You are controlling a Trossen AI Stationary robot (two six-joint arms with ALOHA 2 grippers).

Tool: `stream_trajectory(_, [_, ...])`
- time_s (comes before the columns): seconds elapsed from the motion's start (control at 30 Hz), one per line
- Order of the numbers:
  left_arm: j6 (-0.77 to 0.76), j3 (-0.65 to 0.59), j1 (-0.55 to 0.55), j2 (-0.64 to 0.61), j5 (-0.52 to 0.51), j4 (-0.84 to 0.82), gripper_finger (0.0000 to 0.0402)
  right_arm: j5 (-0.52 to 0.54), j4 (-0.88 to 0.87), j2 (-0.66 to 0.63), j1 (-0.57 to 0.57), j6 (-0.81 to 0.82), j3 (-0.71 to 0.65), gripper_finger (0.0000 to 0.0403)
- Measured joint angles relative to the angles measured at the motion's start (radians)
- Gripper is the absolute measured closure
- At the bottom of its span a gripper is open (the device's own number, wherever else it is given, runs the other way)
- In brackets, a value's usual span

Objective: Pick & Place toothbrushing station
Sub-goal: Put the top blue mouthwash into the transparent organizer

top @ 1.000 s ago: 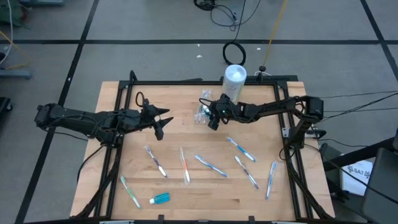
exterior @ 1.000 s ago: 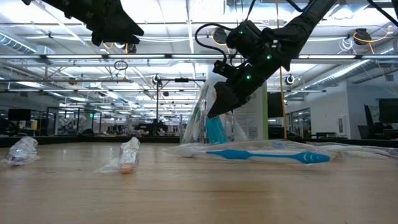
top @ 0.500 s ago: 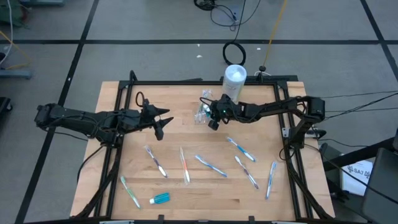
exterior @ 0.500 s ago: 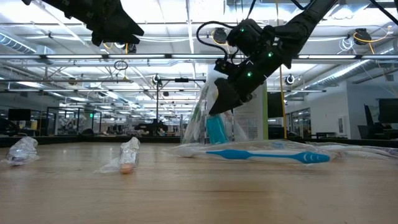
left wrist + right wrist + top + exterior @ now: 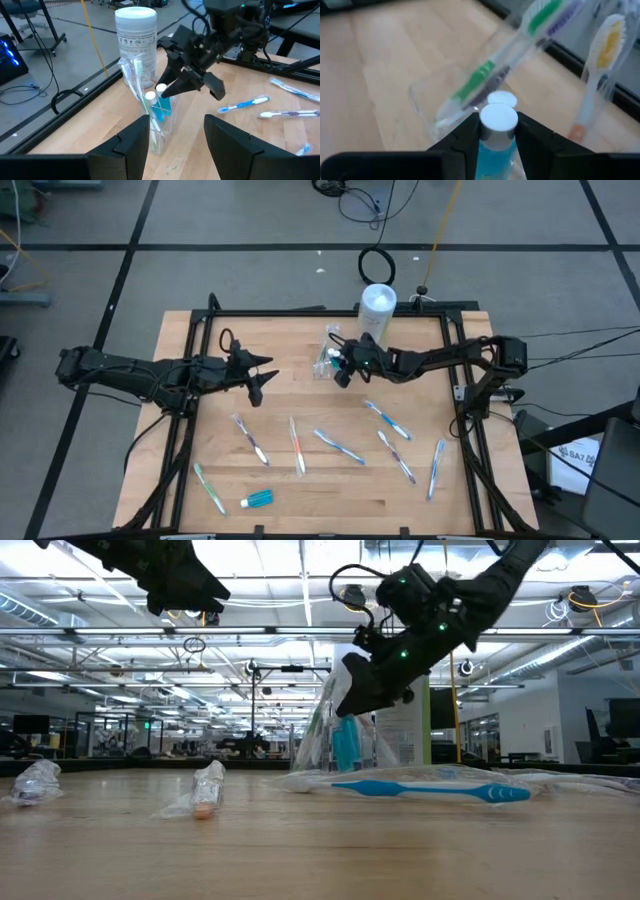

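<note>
A clear plastic holder [image 5: 325,360] stands upright near the table's far edge, in front of the white canister [image 5: 378,302]. It holds a few toothbrushes [image 5: 131,75] and two blue toothpaste tubes with white caps [image 5: 159,107]. My right gripper [image 5: 343,372] is over the holder, shut on one tube. Several wrapped toothbrushes [image 5: 338,446] and a third blue tube [image 5: 258,498] lie flat on the table nearer the front. My left gripper [image 5: 258,380] hangs open and empty left of the holder, above the table. My right gripper has the white cap [image 5: 498,120] of one blue tube between its two fingers [image 5: 470,137], at the tube's top end. The fingers slant down into the holder's open top from the table's right. The tube stands upright, its lower part inside the holder.
The white canister stands at the far edge just behind the holder. Loose toothbrushes spread across the middle and right of the table [image 5: 397,457], with one at the near left [image 5: 209,487]. A black frame [image 5: 190,370] runs around the table's edges.
My right gripper has risen a little over the holder and tipped slightly. The holder and its brushes have stayed in place. My left arm has kept still.
</note>
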Motion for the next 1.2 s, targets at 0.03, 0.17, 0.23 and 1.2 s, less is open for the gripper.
stream_trajectory(0.03, [0.000,0.000,0.000,0.000,0.000,-0.001,0.0206,0.000,0.059,0.000,0.003,0.001,-0.023,0.0297])
stream_trajectory(0.17, [0.000,0.000,0.000,0.000,0.000,-0.001,0.0206,0.016,0.300,0.000,0.021,0.002,-0.119,0.0295])
stream_trajectory(0.23, [0.000,0.000,0.000,0.000,0.000,-0.001,0.0206,0.066,0.369,0.000,0.034,0.008,-0.163,0.0299])
stream_trajectory(1.2, [-0.010,0.000,0.000,0.000,0.000,0.000,0.0206,0.126,0.412,-0.001,0.050,-0.007,-0.253,0.0265])
